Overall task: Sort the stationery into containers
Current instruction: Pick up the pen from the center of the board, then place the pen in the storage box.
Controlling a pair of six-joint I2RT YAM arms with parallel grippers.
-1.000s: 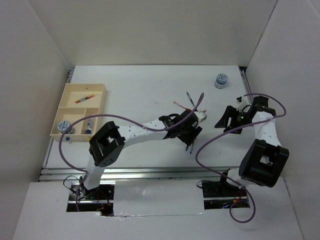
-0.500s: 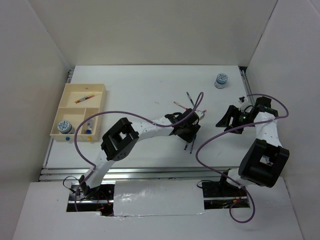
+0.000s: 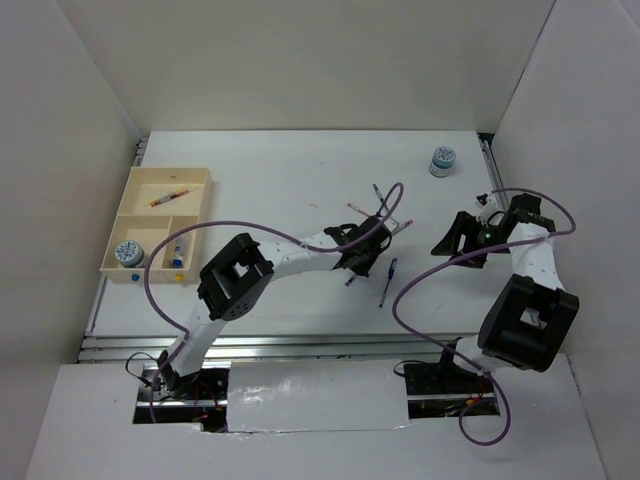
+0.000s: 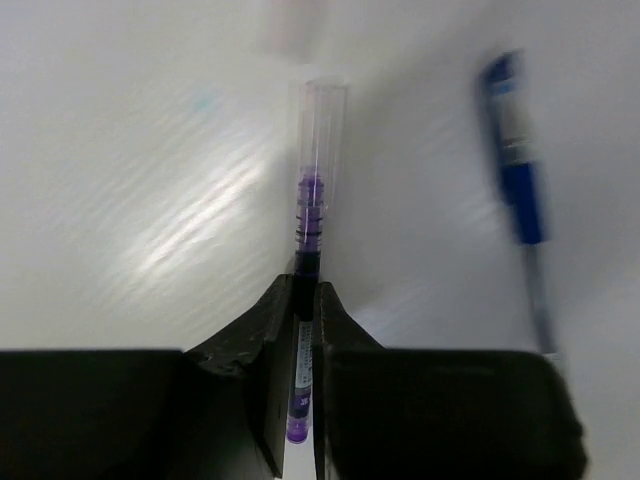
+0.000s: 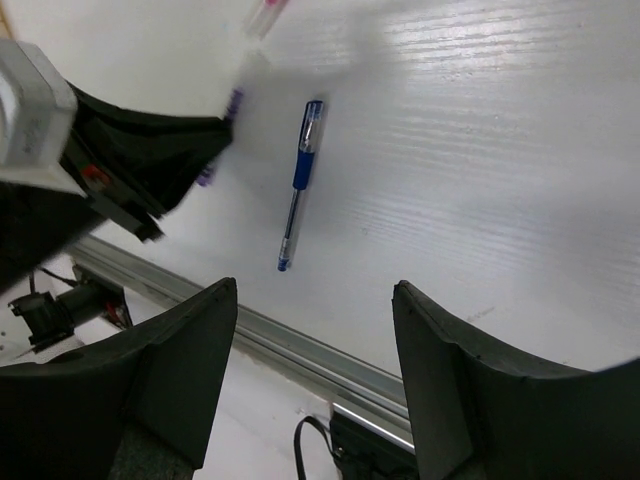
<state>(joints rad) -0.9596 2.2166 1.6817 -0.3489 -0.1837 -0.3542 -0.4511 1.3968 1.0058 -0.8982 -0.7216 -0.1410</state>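
white table [image 3: 300, 170]; tray [image 3: 172, 171] holds red pen [image 3: 169, 196], roll [image 3: 127, 252], bottle [image 3: 178, 257]

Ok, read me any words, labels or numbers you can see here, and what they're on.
No text can be read here.
On the purple pen: a small mark, too blurred.
On the blue pen: too blurred to tell.
On the roll: pattern only, too small.
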